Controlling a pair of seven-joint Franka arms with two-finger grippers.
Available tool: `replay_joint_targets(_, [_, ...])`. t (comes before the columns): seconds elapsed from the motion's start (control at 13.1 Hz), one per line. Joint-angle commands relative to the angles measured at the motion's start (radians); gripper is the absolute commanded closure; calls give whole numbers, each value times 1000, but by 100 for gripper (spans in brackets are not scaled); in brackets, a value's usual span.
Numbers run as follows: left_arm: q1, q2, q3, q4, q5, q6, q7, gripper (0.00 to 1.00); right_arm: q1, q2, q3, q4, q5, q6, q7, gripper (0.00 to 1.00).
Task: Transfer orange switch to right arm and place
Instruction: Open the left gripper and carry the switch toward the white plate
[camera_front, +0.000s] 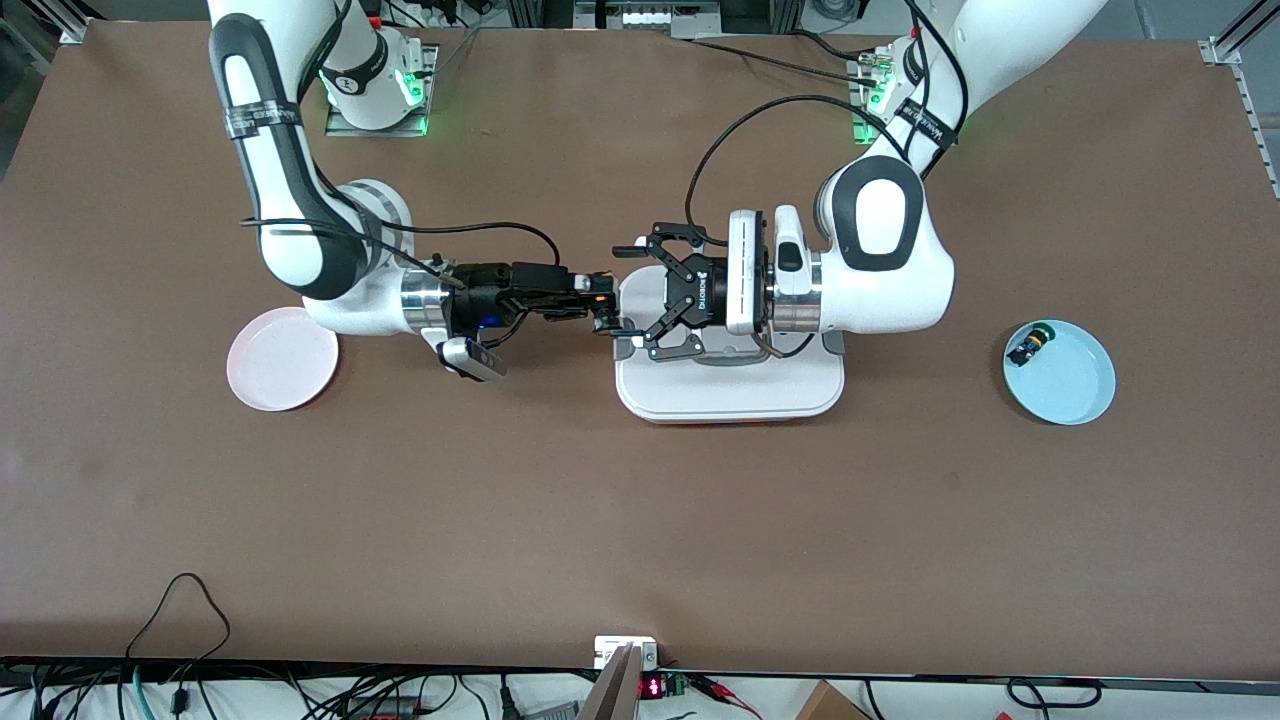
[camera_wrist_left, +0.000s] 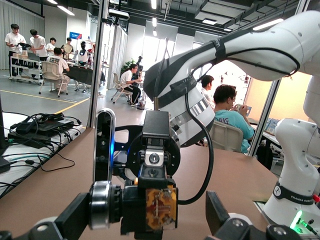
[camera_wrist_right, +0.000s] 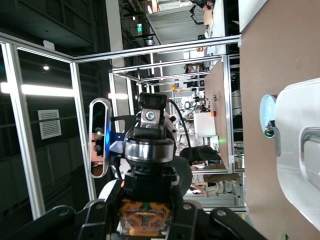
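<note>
Orange switch (camera_front: 598, 298) sits at the middle of the front view, up in the air just over the edge of the white tray (camera_front: 730, 395) that faces the right arm's end of the table (camera_front: 640, 520). The right claw (camera_front: 597, 303) reaches in level and appears clenched on the switch. The left claw (camera_front: 628, 292) faces it tip to tip with its linkage fingers spread wide, released, one above and one below the switch in the frame. The left wrist view shows the orange face of the switch (camera_wrist_left: 161, 207) low in the middle of the frame, between the spread fingers (camera_wrist_left: 75, 217).

A pink plate (camera_front: 283, 358) lies at the right arm's end, in the middle band of the frame. A blue plate (camera_front: 1075, 385) at the left arm's end holds another small part (camera_front: 1030, 345).

The handover looks nearly complete. To do it well, the left arm should back straight out along its own line, without brushing the switch. The right claw should keep a firm squeeze, carry the switch level to the pink plate, the likely target, and lower it close before letting go, since so stubby a part may roll.
</note>
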Motion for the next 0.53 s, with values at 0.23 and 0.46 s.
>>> replay_joint_targets(0.23, [124,-105,-15,-6,275,-225,-347,0,-157,25,-2,-8,-39,-197,19,99])
replay_joint_targets(0.46, [209,-150,-8,-6,349,-424,-536,0,-254,26,-4,9,-193,-280,19,99])
